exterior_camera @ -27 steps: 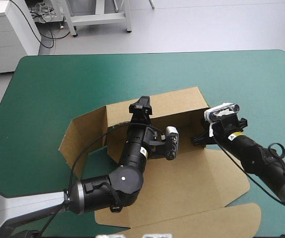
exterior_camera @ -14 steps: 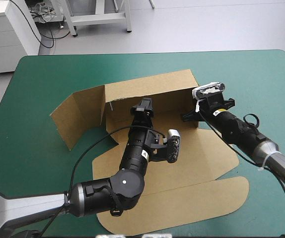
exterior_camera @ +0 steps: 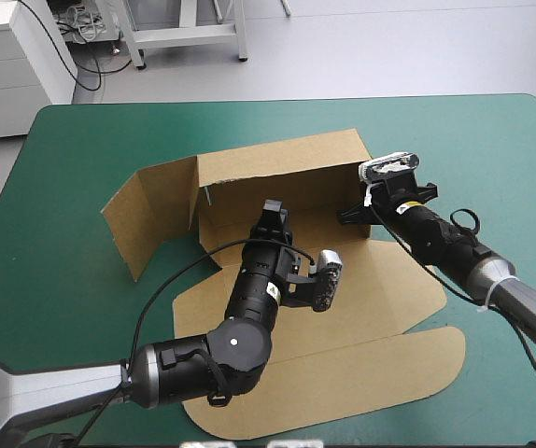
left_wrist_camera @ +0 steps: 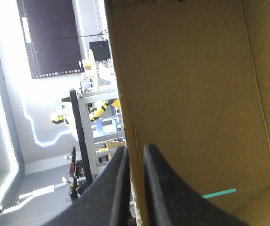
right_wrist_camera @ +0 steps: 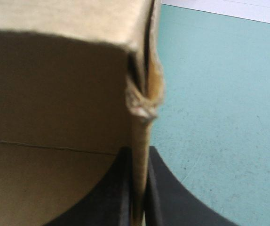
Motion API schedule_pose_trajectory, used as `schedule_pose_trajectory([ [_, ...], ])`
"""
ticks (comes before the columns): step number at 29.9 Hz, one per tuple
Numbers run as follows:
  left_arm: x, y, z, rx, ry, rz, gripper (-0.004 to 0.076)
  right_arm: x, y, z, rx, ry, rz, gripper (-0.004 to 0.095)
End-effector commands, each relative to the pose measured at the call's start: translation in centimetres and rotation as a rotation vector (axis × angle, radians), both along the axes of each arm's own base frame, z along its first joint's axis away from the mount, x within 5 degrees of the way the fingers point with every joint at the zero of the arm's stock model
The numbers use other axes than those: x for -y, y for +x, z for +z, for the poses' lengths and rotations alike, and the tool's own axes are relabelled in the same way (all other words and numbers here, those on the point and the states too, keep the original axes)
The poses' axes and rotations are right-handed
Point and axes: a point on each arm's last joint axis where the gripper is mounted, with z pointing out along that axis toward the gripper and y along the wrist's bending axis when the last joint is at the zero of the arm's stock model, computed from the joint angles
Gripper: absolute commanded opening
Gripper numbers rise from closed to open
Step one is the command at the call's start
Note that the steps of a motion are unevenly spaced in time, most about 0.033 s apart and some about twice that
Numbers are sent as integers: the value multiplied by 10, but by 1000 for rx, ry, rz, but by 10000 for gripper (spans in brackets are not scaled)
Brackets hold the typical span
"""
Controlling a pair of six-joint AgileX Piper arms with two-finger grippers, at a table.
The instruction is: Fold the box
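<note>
Box (exterior_camera: 287, 173) sits mid-table (exterior_camera: 72, 159): rear wall up, left flap splayed outward, lid flat toward the near edge. Left gripper (exterior_camera: 273, 211) is inside the box just ahead of the rear wall, fingers all but closed, empty. Right gripper (exterior_camera: 352, 217) is at the box's right rear corner, pinching the wall edge there.

the teal-green cover (exterior_camera: 473, 149) lies flat and smooth, its far corners rounded

Bright even light overhead; soft shadows beside box (exterior_camera: 277, 173); its inside dim in right wrist view.
</note>
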Motion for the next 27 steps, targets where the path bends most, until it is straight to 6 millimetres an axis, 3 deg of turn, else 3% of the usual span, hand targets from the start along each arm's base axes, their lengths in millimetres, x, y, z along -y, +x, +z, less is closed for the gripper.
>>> schedule_pose_trajectory([
  [1, -5, 1, 25, 6, 31, -26, 15, 3, 3, 28, 136, 30, -39, -20],
  [5, -14, 18, 43, -362, -52, 5, 15, 3, 3, 28, 133, 29, -38, -21],
  [9, -44, 46, 85, -663, -230, 47, 15, 3, 3, 28, 133, 29, -38, -21],
  [12, -82, 72, 121, -737, -451, 136, 15, 3, 3, 28, 133, 29, -38, -21],
  [17, -170, 117, 163, -659, -896, 380, 15, 3, 3, 28, 135, 25, -36, -21],
  [22, -255, 137, 160, -705, -1310, 578, 14, 3, 2, 28, 138, 13, -30, -21],
  [27, -334, 138, 125, -775, -1640, 680, 1, 3, 2, 28, 138, 13, -30, -21],
])
